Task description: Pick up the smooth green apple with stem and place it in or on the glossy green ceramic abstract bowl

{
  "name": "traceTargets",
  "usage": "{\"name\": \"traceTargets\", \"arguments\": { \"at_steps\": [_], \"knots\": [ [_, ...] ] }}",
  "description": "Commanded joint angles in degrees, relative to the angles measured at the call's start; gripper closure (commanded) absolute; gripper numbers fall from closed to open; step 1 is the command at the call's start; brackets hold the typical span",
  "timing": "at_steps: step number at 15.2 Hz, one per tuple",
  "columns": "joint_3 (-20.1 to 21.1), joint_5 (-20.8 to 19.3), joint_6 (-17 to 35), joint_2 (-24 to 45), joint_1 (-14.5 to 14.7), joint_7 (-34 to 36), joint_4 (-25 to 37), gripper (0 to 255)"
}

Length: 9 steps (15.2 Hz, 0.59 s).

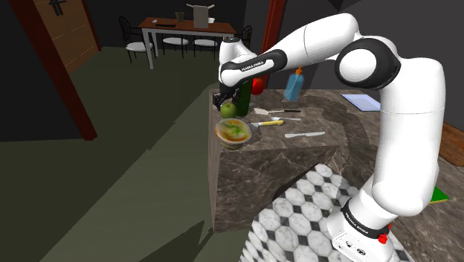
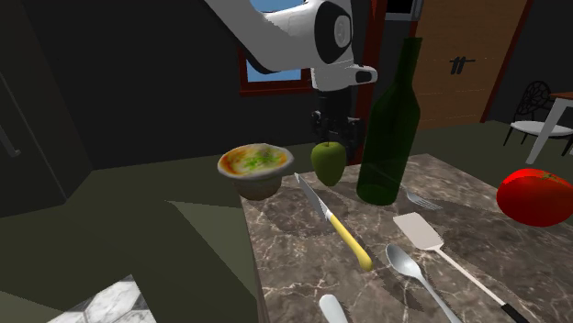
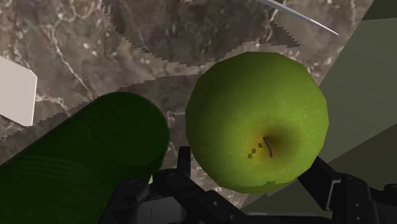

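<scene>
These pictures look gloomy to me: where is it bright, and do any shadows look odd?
Shoulder view: dim room, the white arm brightly lit. Second exterior view: dark surroundings, a soft sheen on the green bottle. Wrist view: the green apple is well lit; the shadow on the marble counter has a jagged, stair-stepped edge.

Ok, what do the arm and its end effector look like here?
The arm is white, with rounded links, dark joints and white lettering on the forearm; a red button sits at its base. The end effector is all black, with two fingers.
</scene>
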Motion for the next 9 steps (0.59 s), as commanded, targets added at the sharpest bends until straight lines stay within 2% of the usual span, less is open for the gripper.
{"name": "traceTargets", "arguments": {
  "at_steps": [1,6,9],
  "knots": [
    [0.0,0.0,0.0,0.0,0.0,0.0,-0.1,255],
    [0.0,0.0,-0.1,0.1,0.0,0.0,0.0,255],
    [0.1,0.3,-1.9,-0.9,-0.1,-0.4,0.9,255]
  ]
}}
